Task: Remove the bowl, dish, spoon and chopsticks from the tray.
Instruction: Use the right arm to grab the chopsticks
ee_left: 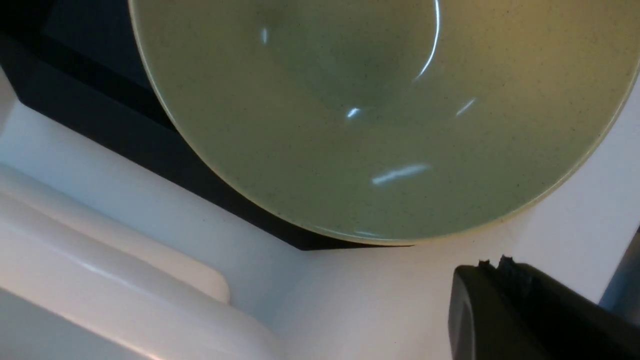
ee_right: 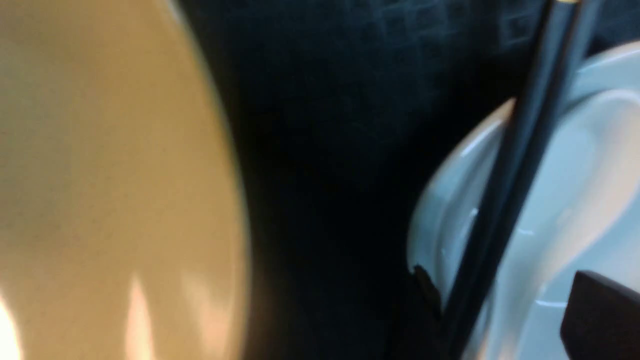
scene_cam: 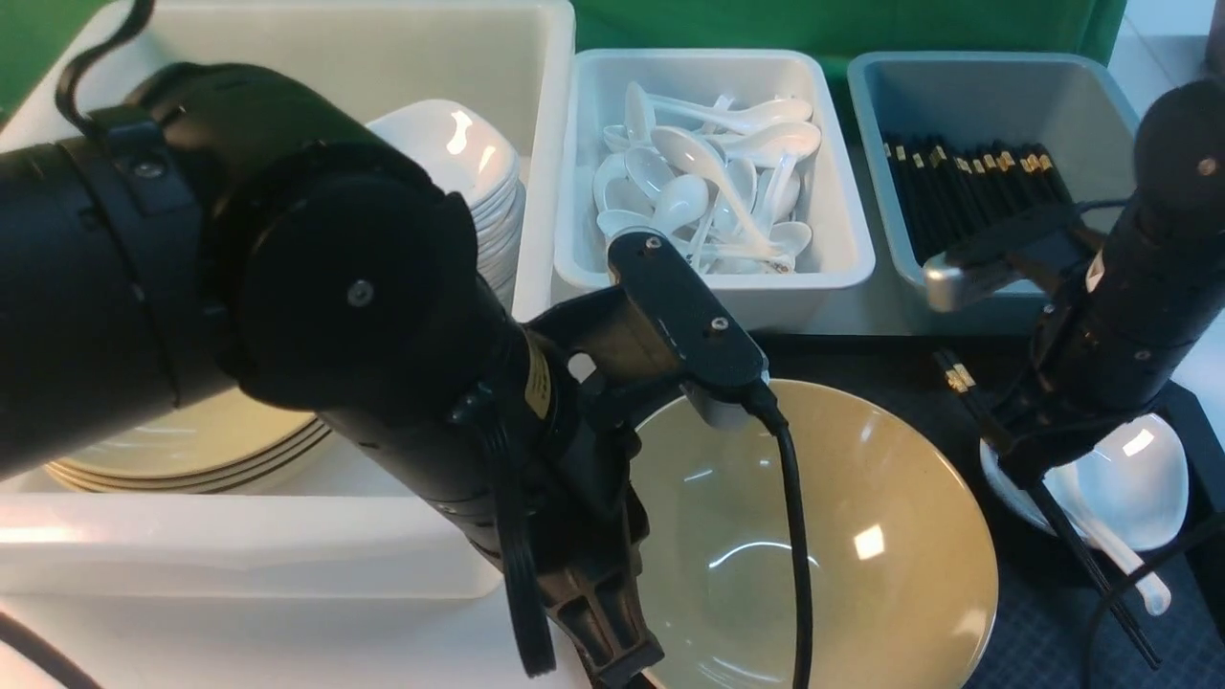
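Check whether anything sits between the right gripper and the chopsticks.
Nothing visible does. The chopsticks lie across the dish, and the right gripper straddles them with its jaws open, one finger on each side.

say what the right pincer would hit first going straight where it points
The right pincer would likely meet the chopsticks first: they lie between its open fingers, across the dish. Blur leaves depth unclear.

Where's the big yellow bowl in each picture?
Front view: the bowl sits low in the middle, on the tray.
Left wrist view: the bowl fills most of the picture, covering the tray's corner.
Right wrist view: the bowl is blurred, across the dark tray from the dish.
Shared landmark: the black tray.
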Robot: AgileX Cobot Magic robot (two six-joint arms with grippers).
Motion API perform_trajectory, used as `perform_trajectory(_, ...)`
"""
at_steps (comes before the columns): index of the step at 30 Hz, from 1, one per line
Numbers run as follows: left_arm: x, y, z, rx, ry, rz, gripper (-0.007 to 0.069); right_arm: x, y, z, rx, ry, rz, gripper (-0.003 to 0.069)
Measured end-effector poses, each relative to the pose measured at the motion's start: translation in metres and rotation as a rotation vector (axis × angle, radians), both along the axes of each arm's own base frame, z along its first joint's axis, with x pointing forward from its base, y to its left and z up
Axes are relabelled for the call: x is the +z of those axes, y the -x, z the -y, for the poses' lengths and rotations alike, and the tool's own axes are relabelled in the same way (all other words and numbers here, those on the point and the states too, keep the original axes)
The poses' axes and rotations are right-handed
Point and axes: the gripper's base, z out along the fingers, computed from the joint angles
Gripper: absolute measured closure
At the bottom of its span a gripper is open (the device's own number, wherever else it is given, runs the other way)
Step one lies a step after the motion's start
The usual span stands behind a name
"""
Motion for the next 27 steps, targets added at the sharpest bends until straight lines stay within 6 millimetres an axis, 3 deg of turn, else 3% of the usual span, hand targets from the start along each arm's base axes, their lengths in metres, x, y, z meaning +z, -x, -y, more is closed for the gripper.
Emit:
perform_trajectory(6,0.001,-0.003,0.002,0.002,0.021,0.041,0.0636,-0.017,-0.009,-0.002,-0.009,0.004,-0.006,0.026)
perform_trajectory(17,0.002,-0.005,0.003,0.003,0.035,0.054,0.0636,-0.016,-0.012,0.0,-0.031,0.03,0.024,0.0349)
perform_trajectory(27,0.002,-0.005,0.003,0.003,0.033,0.055,0.0636,-0.016,-0.013,0.001,-0.04,0.03,0.03,0.0364)
